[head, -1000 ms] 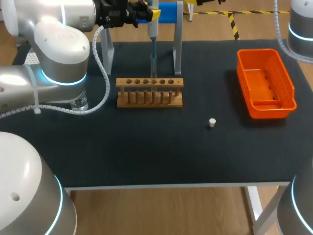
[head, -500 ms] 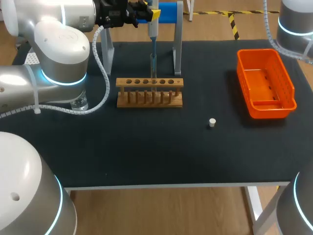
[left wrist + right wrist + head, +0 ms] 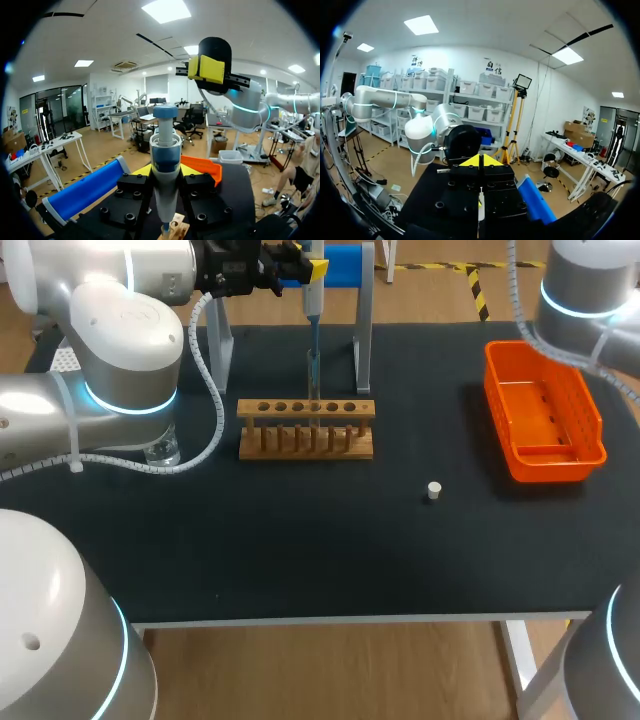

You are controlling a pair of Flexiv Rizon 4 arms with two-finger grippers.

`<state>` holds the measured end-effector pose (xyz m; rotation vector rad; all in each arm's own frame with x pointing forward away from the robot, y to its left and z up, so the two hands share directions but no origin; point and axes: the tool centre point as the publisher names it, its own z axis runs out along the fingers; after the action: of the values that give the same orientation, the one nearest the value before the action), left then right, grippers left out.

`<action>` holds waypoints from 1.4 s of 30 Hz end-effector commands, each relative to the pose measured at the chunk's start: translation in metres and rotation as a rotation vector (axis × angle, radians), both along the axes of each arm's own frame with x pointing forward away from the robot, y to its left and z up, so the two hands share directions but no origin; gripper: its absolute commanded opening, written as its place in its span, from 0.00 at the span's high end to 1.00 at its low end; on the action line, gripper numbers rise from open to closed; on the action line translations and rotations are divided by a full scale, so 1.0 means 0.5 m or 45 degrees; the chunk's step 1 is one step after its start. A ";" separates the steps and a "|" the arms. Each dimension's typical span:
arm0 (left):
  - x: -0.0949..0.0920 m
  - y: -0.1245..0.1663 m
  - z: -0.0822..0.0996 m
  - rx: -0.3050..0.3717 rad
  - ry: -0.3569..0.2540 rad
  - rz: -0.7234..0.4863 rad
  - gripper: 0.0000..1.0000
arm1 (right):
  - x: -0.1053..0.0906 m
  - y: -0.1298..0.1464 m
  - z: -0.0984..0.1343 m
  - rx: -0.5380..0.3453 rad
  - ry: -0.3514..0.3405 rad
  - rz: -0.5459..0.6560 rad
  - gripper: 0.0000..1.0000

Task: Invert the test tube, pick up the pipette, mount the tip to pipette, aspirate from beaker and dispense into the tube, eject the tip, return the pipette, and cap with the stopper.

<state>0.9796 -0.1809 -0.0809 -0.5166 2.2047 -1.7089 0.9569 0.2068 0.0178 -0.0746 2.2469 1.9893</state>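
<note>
Black worktop (image 3: pixel 300 540): my left claw (image 3: pixel 300 267) is clamped on the pipette (image 3: pixel 313 302), its tip down at the test tube (image 3: pixel 312 375) standing in the rack (image 3: pixel 306 428). Right claw (image 3: pixel 480 162) sits fingers together, empty. I'd hold the pipette plumb and dispense slowly.

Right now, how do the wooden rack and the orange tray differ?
The wooden rack sits mid-table; the orange tray lies by the right edge. The rack is a low frame with a row of holes; the tray is an open bin with slotted walls. The rack carries a test tube under the pipette in the left gripper; the tray looks empty. Both rest on the black table.
</note>
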 end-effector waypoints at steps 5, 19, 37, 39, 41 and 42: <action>0.000 0.000 -0.003 -0.006 -0.005 0.002 1.00 | 0.015 0.028 -0.019 0.054 0.031 0.030 1.00; 0.000 0.000 -0.003 -0.006 -0.005 0.002 1.00 | 0.020 0.062 -0.036 0.064 0.076 0.065 1.00; 0.000 0.000 -0.003 -0.006 -0.005 0.002 1.00 | 0.031 0.075 -0.047 0.094 0.135 0.078 1.00; 0.000 0.000 -0.003 -0.006 -0.005 0.002 1.00 | 0.032 0.076 -0.047 0.090 0.137 0.080 1.00; 0.000 0.000 -0.003 -0.006 -0.005 0.002 1.00 | 0.034 0.077 -0.048 0.087 0.139 0.080 1.00; 0.000 0.000 -0.003 -0.006 -0.005 0.002 1.00 | 0.035 0.078 -0.048 0.086 0.140 0.080 1.00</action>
<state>0.9796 -0.1809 -0.0809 -0.5166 2.2047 -1.7089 0.9705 0.2446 -0.0067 -0.0224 2.2573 2.1495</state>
